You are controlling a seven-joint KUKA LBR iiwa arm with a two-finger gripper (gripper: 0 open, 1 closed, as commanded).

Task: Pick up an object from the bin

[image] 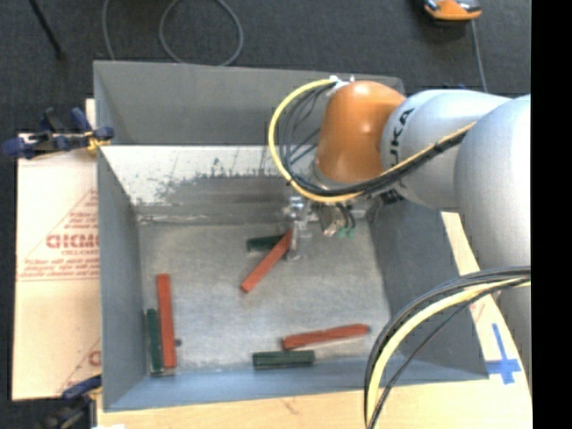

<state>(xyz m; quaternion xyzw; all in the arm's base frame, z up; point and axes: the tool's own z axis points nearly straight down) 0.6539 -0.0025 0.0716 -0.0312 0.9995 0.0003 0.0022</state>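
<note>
Slanting down-left from the end effector (298, 228) — an orange-red stick (265, 264) mid-bin.

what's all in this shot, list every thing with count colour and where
centre red stick: 1, orange-red, mid-bin, slanted
centre green stick: 1, dark green, beside it toward the back wall
left red stick: 1, orange-red, along the left wall
left green stick: 1, dark green, between it and that wall
front red stick: 1, orange-red, near the front wall
front green stick: 1, dark green, just nearer that wall
bin: 1, grey metal, holds all six
tool: 1, metal, over the centre red stick's top end
arm: 1, pale grey with orange cover, from the right
</note>
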